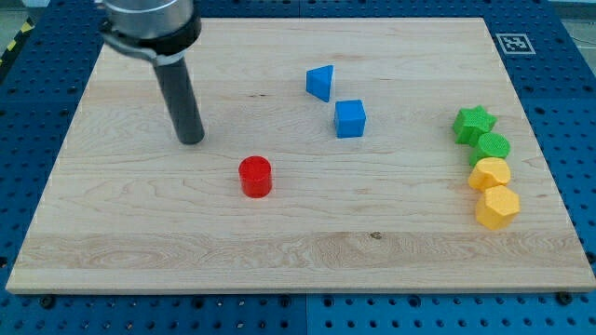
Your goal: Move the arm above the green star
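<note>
The green star (472, 123) lies near the board's right edge, at the top of a column of blocks. Just below it sits a green round block (493, 145), then a yellow block (490, 173) and a yellow hexagon (497, 207). My tip (191, 140) rests on the board at the view's left, far to the left of the green star. A red cylinder (254, 176) stands a little below and right of my tip.
A blue wedge-like block (320, 82) and a blue cube (350, 118) lie in the upper middle of the wooden board (140, 233). A marker tag (515, 43) is at the board's top right corner.
</note>
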`<move>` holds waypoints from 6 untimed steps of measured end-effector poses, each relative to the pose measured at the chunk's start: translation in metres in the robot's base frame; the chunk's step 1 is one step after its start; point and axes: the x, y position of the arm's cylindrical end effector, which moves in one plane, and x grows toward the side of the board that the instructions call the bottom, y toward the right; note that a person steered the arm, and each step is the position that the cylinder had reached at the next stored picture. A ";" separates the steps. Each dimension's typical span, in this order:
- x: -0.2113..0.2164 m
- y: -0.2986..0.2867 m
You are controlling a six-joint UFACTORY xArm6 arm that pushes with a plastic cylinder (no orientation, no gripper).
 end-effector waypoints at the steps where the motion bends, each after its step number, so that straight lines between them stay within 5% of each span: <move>1: 0.001 0.061; 2: -0.017 0.088; 4: -0.121 0.058; 6: -0.184 0.203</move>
